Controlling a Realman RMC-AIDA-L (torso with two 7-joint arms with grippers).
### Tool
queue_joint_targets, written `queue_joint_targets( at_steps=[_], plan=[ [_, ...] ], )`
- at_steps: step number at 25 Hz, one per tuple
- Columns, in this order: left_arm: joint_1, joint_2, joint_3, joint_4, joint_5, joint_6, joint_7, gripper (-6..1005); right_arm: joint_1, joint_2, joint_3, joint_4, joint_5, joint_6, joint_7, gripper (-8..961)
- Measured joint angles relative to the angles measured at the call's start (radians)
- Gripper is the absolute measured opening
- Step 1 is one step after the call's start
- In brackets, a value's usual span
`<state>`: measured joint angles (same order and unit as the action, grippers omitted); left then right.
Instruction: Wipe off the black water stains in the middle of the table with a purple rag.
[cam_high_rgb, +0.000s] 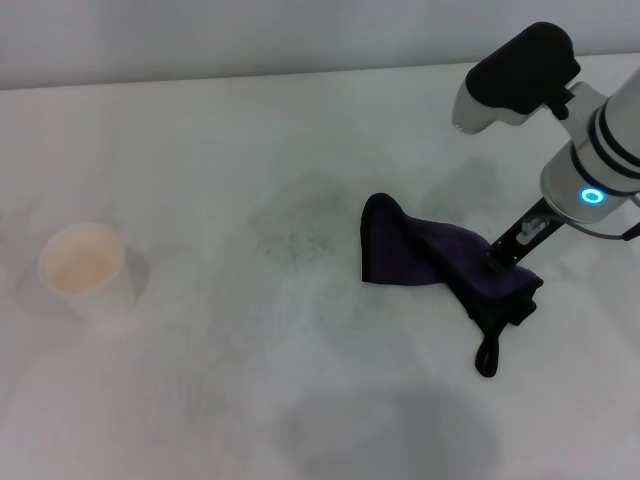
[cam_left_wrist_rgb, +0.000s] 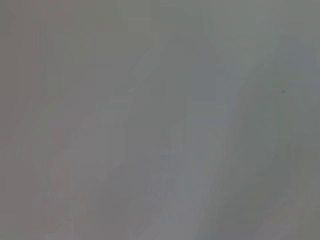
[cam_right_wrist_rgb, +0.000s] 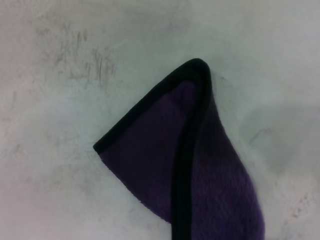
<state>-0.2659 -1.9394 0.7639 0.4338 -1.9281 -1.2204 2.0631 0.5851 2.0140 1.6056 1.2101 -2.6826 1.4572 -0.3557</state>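
- The purple rag (cam_high_rgb: 440, 262) is pinched by the right tool (cam_high_rgb: 503, 262) on the desk (cam_high_rgb: 300, 400).
- No black blotch is visible; only grey smudges (cam_high_rgb: 295, 240) look left, probably.

One purple rag (cam_high_rgb: 440, 262) lies under the right gripper (cam_high_rgb: 497, 262), trailing away from the claw toward the robot's left. One white paper cup (cam_high_rgb: 85, 270) stands well apart from the claw, far to its left. One table (cam_high_rgb: 250, 400) carries both. One patch of faint grey smudges (cam_high_rgb: 295, 235) sits between cup and claw, nearer the claw.
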Motion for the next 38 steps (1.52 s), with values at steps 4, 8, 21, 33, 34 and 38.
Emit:
queue_joint_targets(
  at_steps=[4, 8, 21, 33, 34, 38],
  plan=[
    [0.000, -0.002, 0.000, -0.002, 0.000, 0.001, 0.003, 892, -0.002, -0.001, 0.011, 0.008, 0.020, 0.008, 0.001, 162],
    [0.000, -0.003, 0.000, -0.003, 0.000, 0.001, 0.003, 892, 0.000, -0.003, 0.015, 0.014, 0.021, 0.012, 0.012, 239],
    [0.000, -0.004, 0.000, -0.002, 0.000, 0.029, 0.004, 891, -0.063, -0.003, 0.308, 0.041, 0.082, -0.145, -0.113, 268],
    [0.005, -0.026, -0.077, -0.009, -0.010, 0.050, 0.033, 892, -0.203, -0.012, 0.729, -0.368, 0.898, -0.392, -0.878, 269],
    [0.006, -0.031, -0.079, -0.009, -0.011, 0.051, 0.045, 892, -0.202, -0.014, 0.758, -0.426, 0.965, -0.382, -0.975, 269],
    [0.012, -0.060, -0.119, -0.009, -0.013, 0.052, 0.127, 892, -0.209, -0.012, 0.816, -0.662, 1.224, -0.338, -1.394, 269]
  ],
)
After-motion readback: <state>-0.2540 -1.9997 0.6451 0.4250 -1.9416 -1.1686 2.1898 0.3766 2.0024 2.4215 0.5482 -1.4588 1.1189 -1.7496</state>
